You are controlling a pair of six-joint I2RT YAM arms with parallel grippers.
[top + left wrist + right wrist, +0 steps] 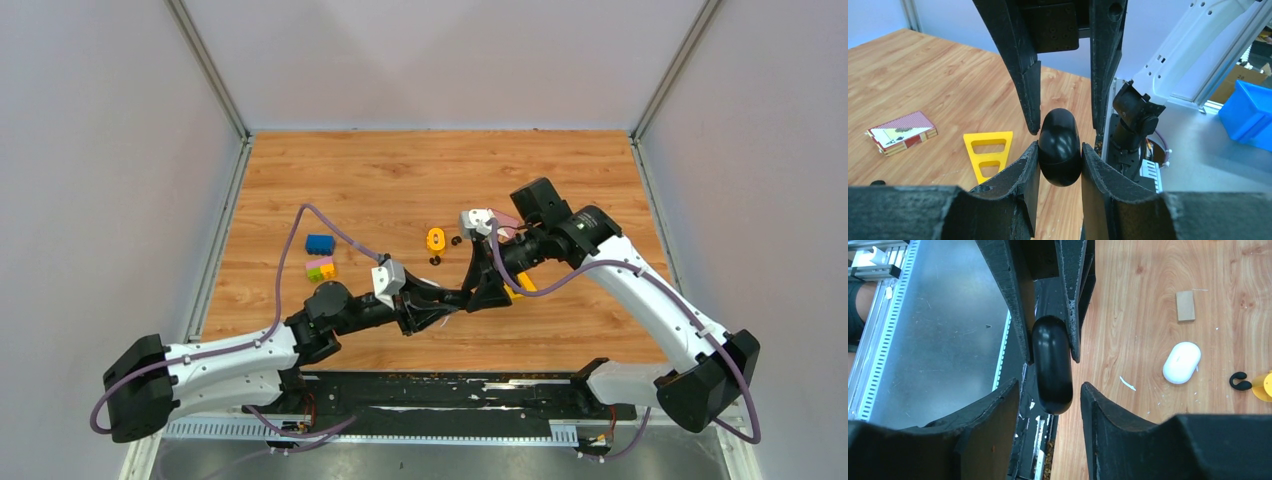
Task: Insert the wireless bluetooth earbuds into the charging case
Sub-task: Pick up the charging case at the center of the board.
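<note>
Nearest in: L gripper [1059, 146] pinched the black charging case [1060, 132] by one end, pads tight on both sides, the case held off the table [400, 170].
Opposite: R gripper [1049, 385] met it nose to nose, fingers spread around the case's free end. Slim gaps showed each side, so no grip judged yet.
Key relation: case lay dead ahead of R gripper, its long axis running along the line btwn the two wrists, approx. parallel to R's fingers.
Nearer arm: both were at the case; only L carried it.
Lid: looked shut; seam faintly visible.
Likely next: R to clamp the free end, for a hand-over or to work the lid. That is a guess.
Risk: glossy rounded shell could squirt out of a two-sided squeeze.
Surface: flat wood-grain boards, w/ pale flecks near the front edge.
Just beyond: yellow triangle [989, 155] and card deck [903, 131] lay flat, apart from the case.
Farther: black earbud [456, 240] and second black earbud [435, 261] sat loose beside an orange piece [436, 239], well apart from the held case. White buds not made out.
Also out there: white oval case [1182, 362], w/ tan block [1185, 305] near it.
Far left: blue block [320, 243].
Room: grippers met over the near-centre boards, grey walls well off on three sides.
</note>
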